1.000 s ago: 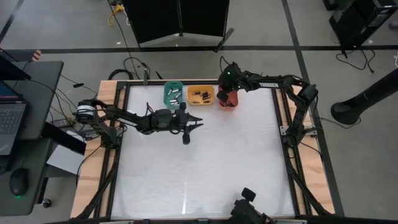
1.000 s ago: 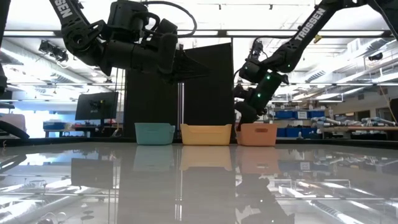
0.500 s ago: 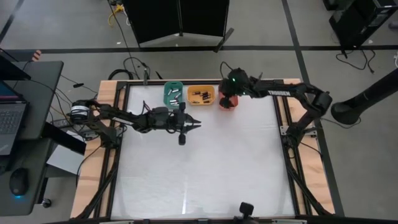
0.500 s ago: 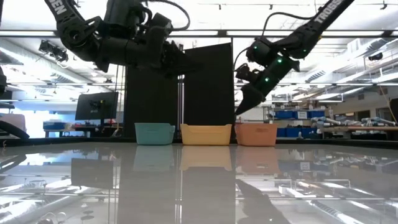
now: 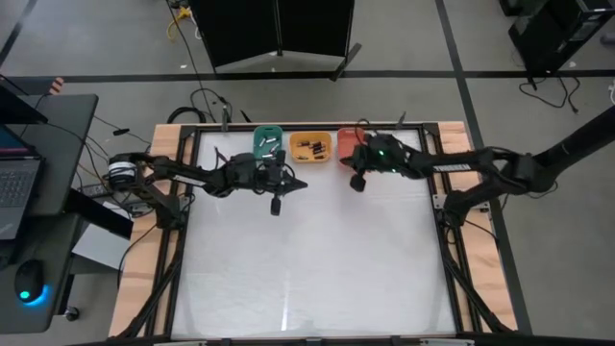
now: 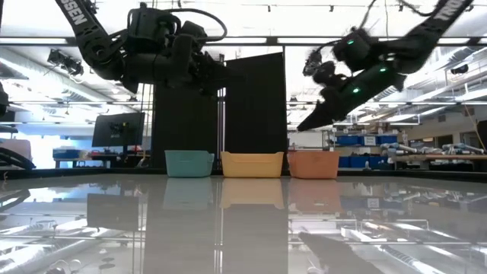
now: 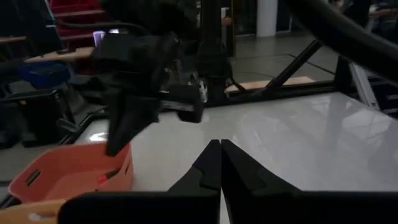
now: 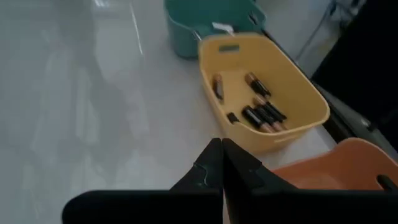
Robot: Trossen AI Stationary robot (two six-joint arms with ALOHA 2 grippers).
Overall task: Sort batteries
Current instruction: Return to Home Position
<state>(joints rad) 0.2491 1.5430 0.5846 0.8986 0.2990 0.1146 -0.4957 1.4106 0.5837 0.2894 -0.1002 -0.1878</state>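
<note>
At far edge of tabletop, three trays stood in row: green tray, orange tray, red tray. Dark batteries lay inside orange tray, few silvery ones in green tray. Left hand hung in air near green and orange trays, fingers pressed together, holding nothing. Right hand hung above tabletop just beside red tray, fingers likewise closed, empty
</note>
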